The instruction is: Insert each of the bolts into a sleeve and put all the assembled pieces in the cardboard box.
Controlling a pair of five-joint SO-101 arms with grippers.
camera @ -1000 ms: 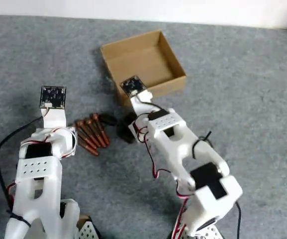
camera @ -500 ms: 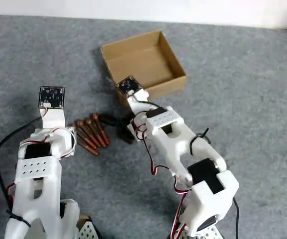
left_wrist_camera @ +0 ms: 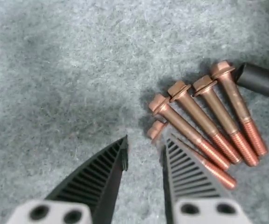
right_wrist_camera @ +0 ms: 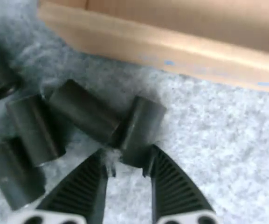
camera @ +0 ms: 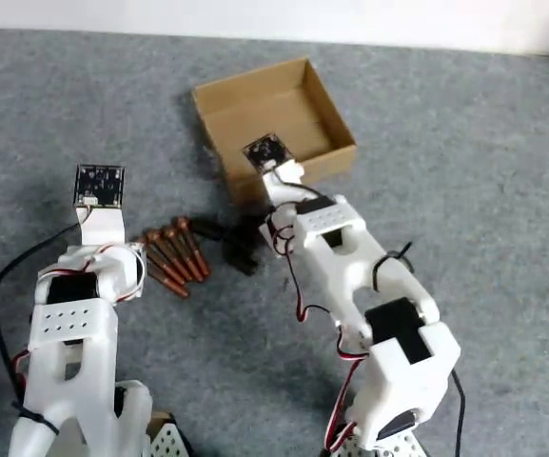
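Right gripper (right_wrist_camera: 127,161): jaws nearly shut, most likely on a sleeve. The two tips stand either side of the near end of one sleeve (right_wrist_camera: 141,123); a firm hold cannot be confirmed.
Reason for stance: judged to be closing for a grasp across the sleeve's width. The sleeve lies flat on the grey mat (camera: 464,238), so its round side is the only hold on offer.
Neighbouring sleeves (right_wrist_camera: 85,114): several more lie flat in a loose cluster just beside the first, and one touches it end to side. A closing jaw may nudge that neighbour.
Cardboard box (right_wrist_camera: 171,46): its outer wall runs just beyond the cluster. In the high view the box is open-topped with no assembled piece seen inside.
Left gripper (left_wrist_camera: 144,140): jaws narrowly open and empty, with the tips low over the mat.
Bolts (left_wrist_camera: 204,126): five copper-coloured bolts lie side by side, heads all toward one end. The nearest passes under one finger in the left wrist view, its head just beside that tip, and the others lie farther off.
Reason for stance: judged to be waiting at the bolt row, ready to take the nearest bolt.
Lone sleeve (left_wrist_camera: 260,79): lies just beside the head of the farthest bolt, apart from the cluster.
Progress: judged to be at the start, since no bolt sits in a sleeve.
Handling note: both parts are round and may roll if pinched off-centre.
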